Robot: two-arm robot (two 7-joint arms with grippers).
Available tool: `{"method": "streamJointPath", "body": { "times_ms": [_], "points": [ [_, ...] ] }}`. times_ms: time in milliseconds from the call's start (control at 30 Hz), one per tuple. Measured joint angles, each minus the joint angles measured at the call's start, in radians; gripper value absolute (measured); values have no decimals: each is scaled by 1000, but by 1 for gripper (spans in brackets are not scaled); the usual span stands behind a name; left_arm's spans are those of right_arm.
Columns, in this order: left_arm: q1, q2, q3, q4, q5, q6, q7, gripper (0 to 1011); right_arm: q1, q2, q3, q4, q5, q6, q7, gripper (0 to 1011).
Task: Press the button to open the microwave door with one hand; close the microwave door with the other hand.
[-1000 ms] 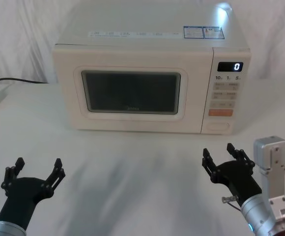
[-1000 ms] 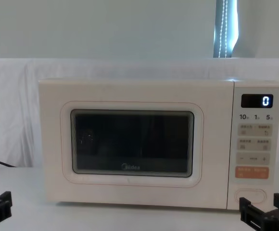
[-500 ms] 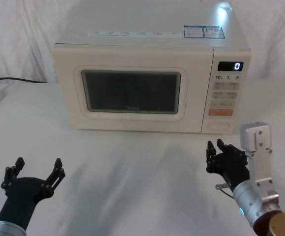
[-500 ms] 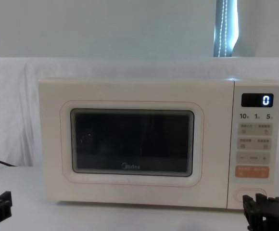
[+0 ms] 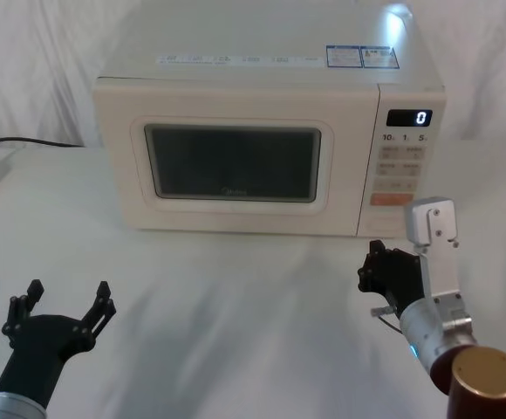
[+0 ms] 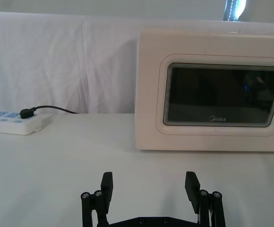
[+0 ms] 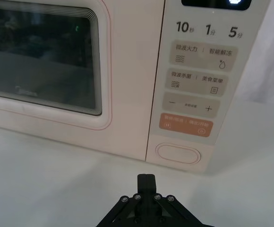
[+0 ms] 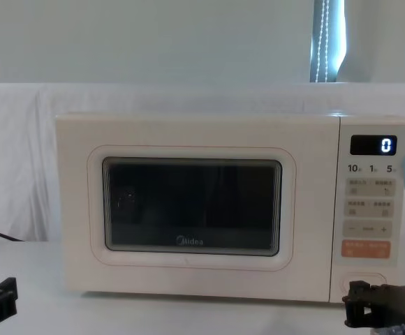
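- Squarely at the table's far side stands the boxy cream Midea microwave (image 5: 266,144), its black display reading 0.
- Its large cream door with dark glass window (image 5: 233,163) sits shut, flush with the front.
- Low at the near left, the black left gripper (image 5: 59,307) hovers with fingers spread wide.
- Fingers pinched together, the black right gripper (image 7: 146,178) points at the button from just in front.
- Lowest on the control panel sits the wide cream pill-shaped button (image 7: 178,153), untouched.

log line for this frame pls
phase: approach | right gripper: shut, just short of button | left gripper: open, parked low left | microwave door: closed | display: 0
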Motion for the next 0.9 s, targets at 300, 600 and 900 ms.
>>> {"method": "streamJointPath", "body": {
  "times_ms": [300,600,900],
  "points": [
    [0,0,0,0,0,0,0,1001,49,-25,14,67,-26,4,-16,0],
    [0,0,0,0,0,0,0,1001,96,-44,31,135,-52,-3,-31,0],
    [0,0,0,0,0,0,0,1001,130,-53,50,189,-67,-17,-41,0]
  ]
}}
